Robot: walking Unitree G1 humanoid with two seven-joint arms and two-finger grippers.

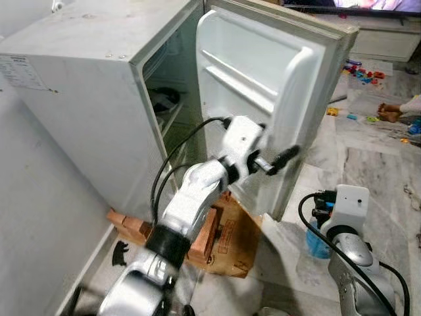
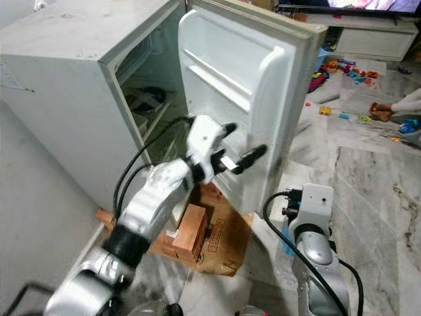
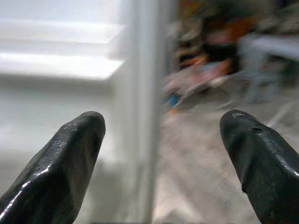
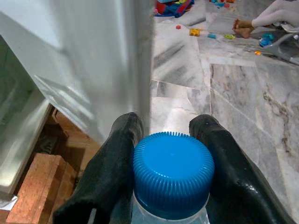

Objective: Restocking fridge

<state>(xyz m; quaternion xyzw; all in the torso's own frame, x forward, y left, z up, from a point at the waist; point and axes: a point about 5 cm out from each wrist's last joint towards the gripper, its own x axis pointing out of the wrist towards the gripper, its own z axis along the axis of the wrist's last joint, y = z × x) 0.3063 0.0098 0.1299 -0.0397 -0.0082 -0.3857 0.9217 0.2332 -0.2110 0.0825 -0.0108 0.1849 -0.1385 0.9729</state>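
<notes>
A small white fridge [image 1: 79,79] stands with its door [image 1: 263,72] swung wide; the door's inner racks are bare. My left gripper [image 3: 163,135] is open at the door's free edge [image 3: 140,93], both fingers on the inner side. Lower right, my right gripper [image 4: 167,122] is shut on a clear bottle with a blue cap [image 4: 173,172], gripping just under the cap. The bottle [image 1: 318,245] hangs low over the floor, outside the door.
Red bricks [image 1: 204,237] and flattened cardboard [image 1: 240,240] lie under the fridge's front. A dark item [image 1: 164,99] sits on an inner shelf. Toys [image 1: 365,72] and a person's foot [image 1: 389,113] are on the marble floor at the far right. A wall runs along the left.
</notes>
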